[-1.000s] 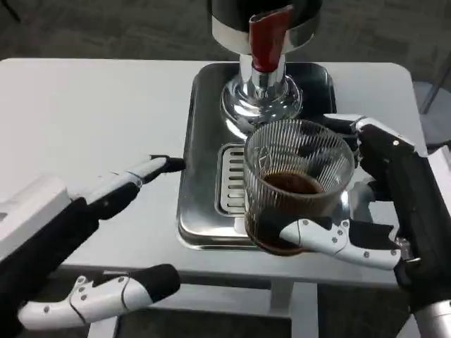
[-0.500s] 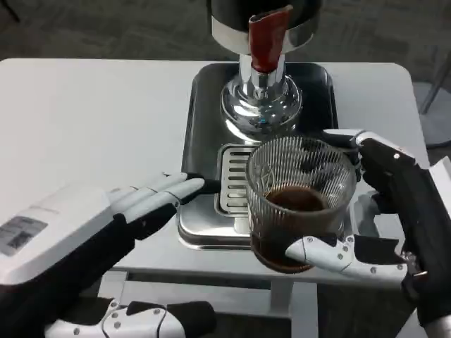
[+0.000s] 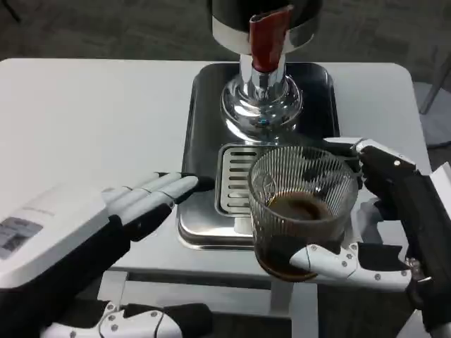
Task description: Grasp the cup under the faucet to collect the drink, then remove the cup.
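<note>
Head view: right hand [image 3: 384, 232] grips the cup [image 3: 301, 208], fingers wrapped around the far and right side, thumb across the lower front. Cup is ribbed clear glass, upright, dark drink in the bottom part. It shows at the front right corner of the steel tray [image 3: 201, 151], its base overlapping the tray's front lip; the base is lifted well above the tray. The slotted drip grate [image 3: 234, 176] shows just left of the cup. Faucet [image 3: 266, 39] with red handle is well behind the cup, not over it.

Left hand [image 3: 106, 218] holds nothing, fingers out straight and together, thumb apart below; fingertips [image 3: 187, 184] just beside the tray's left front edge. White table [image 3: 91, 120] is bare left of the tray; its front edge runs just below the tray.
</note>
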`<state>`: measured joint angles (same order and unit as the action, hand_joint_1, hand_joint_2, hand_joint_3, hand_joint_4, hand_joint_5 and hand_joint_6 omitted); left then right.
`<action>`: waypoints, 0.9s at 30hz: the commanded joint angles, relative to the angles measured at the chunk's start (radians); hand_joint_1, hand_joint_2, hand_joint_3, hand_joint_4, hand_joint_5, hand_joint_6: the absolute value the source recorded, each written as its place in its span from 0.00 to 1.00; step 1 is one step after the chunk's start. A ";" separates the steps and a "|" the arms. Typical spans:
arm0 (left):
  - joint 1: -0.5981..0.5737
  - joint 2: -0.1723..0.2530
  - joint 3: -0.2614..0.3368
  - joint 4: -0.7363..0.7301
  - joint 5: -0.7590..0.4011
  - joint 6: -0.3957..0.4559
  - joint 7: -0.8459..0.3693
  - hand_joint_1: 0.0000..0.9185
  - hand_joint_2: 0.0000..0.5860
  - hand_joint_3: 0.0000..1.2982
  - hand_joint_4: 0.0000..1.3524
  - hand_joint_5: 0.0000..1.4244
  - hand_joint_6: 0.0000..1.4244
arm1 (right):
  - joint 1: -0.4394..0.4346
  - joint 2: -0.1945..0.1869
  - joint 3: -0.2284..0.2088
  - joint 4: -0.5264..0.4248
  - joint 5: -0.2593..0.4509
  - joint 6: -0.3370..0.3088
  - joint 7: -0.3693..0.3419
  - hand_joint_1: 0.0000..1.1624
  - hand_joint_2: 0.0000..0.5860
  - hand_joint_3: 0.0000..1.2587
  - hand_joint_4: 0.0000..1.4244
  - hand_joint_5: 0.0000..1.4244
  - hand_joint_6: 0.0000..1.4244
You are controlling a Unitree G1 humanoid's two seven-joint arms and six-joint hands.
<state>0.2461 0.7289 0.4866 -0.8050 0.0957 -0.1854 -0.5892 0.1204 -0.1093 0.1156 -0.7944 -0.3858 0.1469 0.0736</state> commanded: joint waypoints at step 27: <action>0.042 -0.005 -0.007 -0.015 0.038 -0.038 -0.011 0.00 0.24 0.05 0.00 0.02 0.13 | 0.017 -0.019 -0.016 -0.050 0.033 -0.034 0.008 0.83 0.30 0.82 0.84 1.00 1.00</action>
<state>0.2701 0.7282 0.4722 -0.8113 0.1290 -0.2074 -0.5895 0.1374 -0.1303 0.0963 -0.8059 -0.3649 0.1469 0.0800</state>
